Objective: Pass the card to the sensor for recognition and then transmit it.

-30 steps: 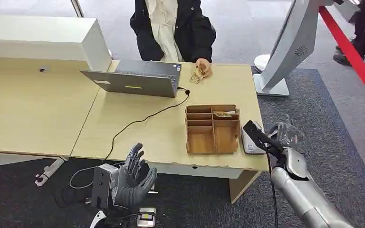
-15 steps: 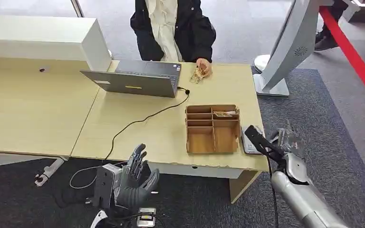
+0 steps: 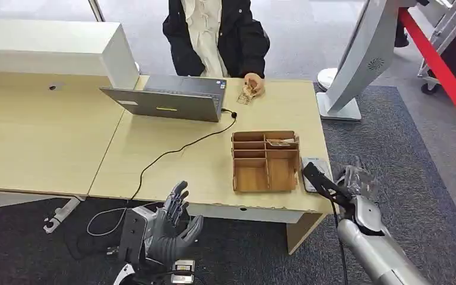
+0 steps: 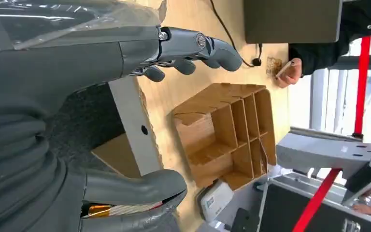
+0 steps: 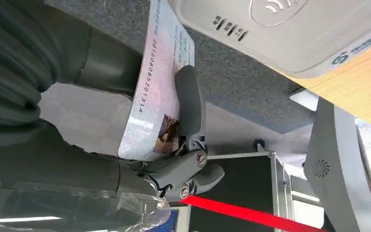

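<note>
Right hand (image 3: pixel 356 181) sits off the table's right front corner, pinching the card (image 5: pixel 158 82) between the thick thumb and a dark finger (image 5: pixel 189 104); in the right wrist view the card's printed face, with a number line and a small photo, lies flat against that finger. In the head view the card (image 3: pixel 317 177) cannot be made out; the dark slab there is the right wrist's camera mount, a pale flat reader with a wave mark (image 5: pixel 290 29) lying on the table (image 3: pixel 172 154) just beside the wooden organizer's right wall. Card hangs close to the reader; contact cannot be told. Left hand (image 3: pixel 169 222) hangs below the front table edge, fingers spread apart, nothing in it; the left wrist view shows the same, fingers (image 4: pixel 193 46) extended over the desk edge. Wooden organizer (image 3: pixel 265 161) has several compartments: one back right cell holds a small flat printed item, the large front cells look bare. Farther back, an open laptop (image 3: pixel 172 98) with a black cable (image 3: pixel 178 149) trailing off the front edge. A person (image 3: pixel 217 35) in a dark jacket sits behind the table, their hand (image 3: pixel 254 84) resting on it, holding a small object.
</note>
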